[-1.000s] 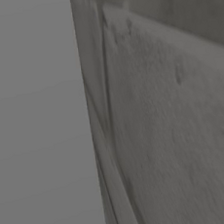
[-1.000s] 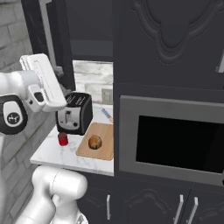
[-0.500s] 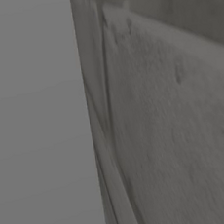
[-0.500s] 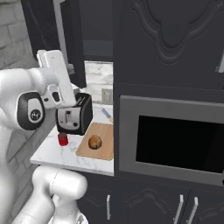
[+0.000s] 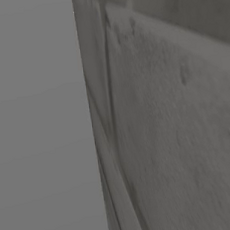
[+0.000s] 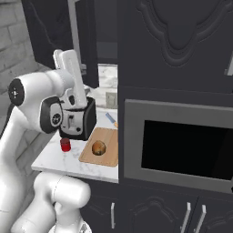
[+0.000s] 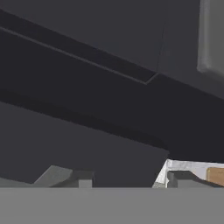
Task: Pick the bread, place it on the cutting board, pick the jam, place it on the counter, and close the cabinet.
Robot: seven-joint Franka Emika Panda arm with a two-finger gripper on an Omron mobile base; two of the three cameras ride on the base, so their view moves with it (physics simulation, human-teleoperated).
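Bread (image 6: 98,148) sat on cutting board (image 6: 107,138), jam (image 6: 65,144) by bench's left edge; my fingers clenched empty for the cabinet door (image 6: 86,43)

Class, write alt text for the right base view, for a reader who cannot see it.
A white robot arm reaches over a marble counter, in front of a black toaster. A round bread sits on a wooden cutting board, and a small red jam stands on the counter beside it. A dark built-in microwave is at right, with a closed cabinet door above.
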